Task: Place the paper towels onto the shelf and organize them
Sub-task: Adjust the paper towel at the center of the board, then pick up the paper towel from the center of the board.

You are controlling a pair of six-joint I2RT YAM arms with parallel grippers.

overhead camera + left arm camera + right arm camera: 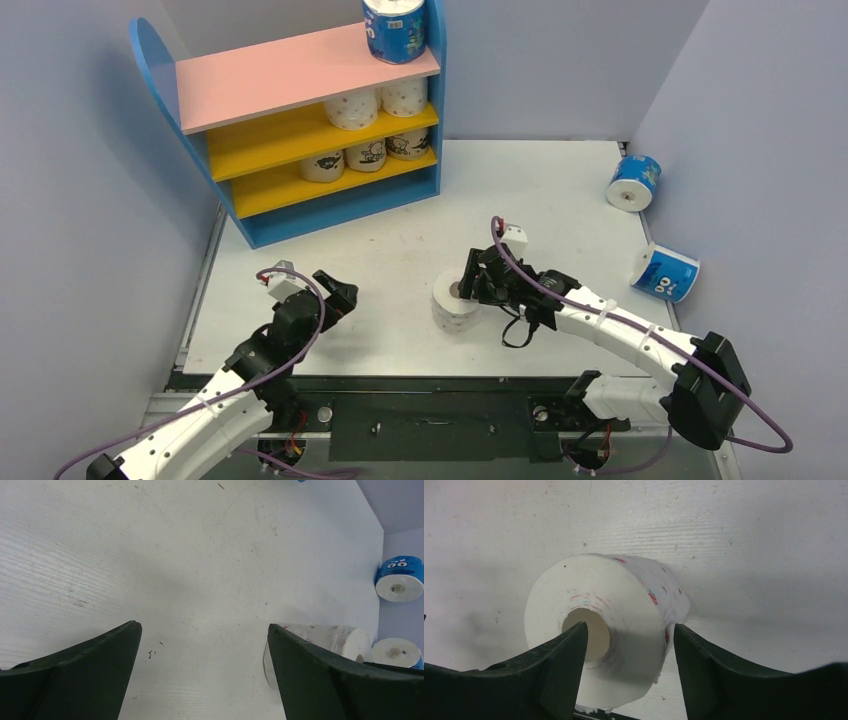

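A white dotted paper towel roll (453, 302) stands upright on the table, its hollow core facing my right gripper (472, 285). In the right wrist view that roll (634, 605) fills the centre. My right gripper (630, 627) straddles its wall, one finger at the core mouth and the other against the outer side, with a little gap left. My left gripper (340, 292) hovers wide open over bare table (200, 580), holding nothing. The shelf (280, 75) stands at the back left. It carries a blue roll (395, 28) on the pink top, two white rolls (352, 107) and three tan rolls (366, 154).
Two blue-and-white rolls lie on their sides by the right wall, one further back (634, 181) and one nearer (666, 271). The left wrist view shows them too (399, 577), along with the white roll (325, 635) behind its right finger. Grey walls enclose the table.
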